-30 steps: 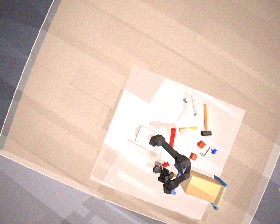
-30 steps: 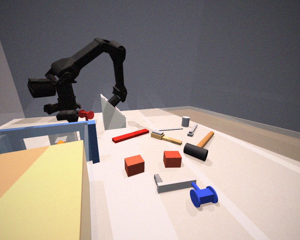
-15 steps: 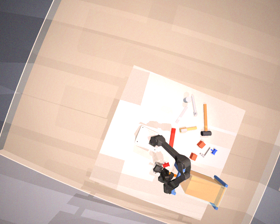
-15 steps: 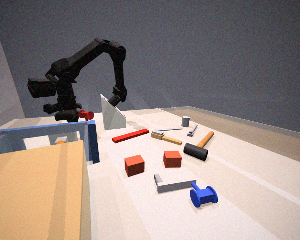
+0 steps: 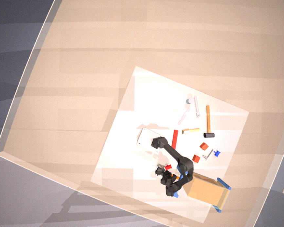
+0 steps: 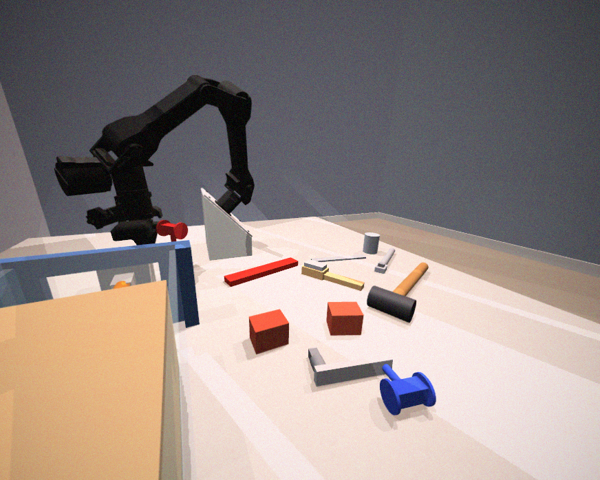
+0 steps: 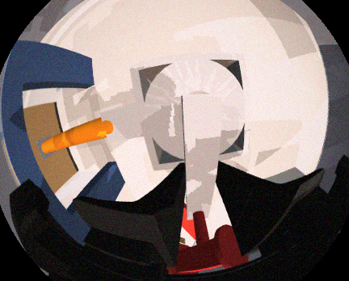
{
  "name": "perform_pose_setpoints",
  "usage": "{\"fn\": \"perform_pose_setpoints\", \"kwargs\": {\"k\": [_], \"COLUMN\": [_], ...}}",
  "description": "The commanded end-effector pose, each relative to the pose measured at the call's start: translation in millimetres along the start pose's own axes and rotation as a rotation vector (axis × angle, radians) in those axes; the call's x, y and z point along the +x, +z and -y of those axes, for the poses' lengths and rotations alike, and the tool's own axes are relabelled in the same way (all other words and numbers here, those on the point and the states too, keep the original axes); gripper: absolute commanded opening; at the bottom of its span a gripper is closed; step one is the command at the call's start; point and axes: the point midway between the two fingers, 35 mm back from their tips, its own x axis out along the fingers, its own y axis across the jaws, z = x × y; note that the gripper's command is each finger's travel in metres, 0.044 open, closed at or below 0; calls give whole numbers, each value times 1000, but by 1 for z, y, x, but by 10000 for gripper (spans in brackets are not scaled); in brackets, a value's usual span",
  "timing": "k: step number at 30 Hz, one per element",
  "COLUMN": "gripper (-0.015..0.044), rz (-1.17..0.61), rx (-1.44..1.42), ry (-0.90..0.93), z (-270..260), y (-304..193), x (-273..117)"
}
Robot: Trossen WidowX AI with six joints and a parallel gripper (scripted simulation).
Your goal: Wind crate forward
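The gripper (image 5: 167,173) (image 6: 145,241) (image 7: 199,166) (fingers slightly apart) clasps a grey bar (image 7: 202,141).

The long-handled mallet (image 5: 208,122) (image 6: 404,293) has a smooth orange-brown shaft that looks like wood and a matt black, rubber-like cylindrical head. The red spool-shaped piece (image 5: 168,166) (image 6: 172,230) (image 7: 205,254) looks like smooth plastic, as does the blue spool-shaped piece (image 5: 217,153) (image 6: 408,393); the grey L-shaped bracket (image 5: 207,154) (image 6: 349,371) resembles dull, flat-faced metal.
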Motion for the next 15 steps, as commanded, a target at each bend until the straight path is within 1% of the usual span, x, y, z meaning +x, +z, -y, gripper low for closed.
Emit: {"fn": "perform_pose_setpoints", "kwargs": {"k": [1,6,15], "gripper": [0,0,0], "rz": [2,4,4], "rx": [-23,-66,-61], "ry": [-11,-14,-14], "z": [1,4,3], "y": [0,0,0], "x": [4,4,4]}}
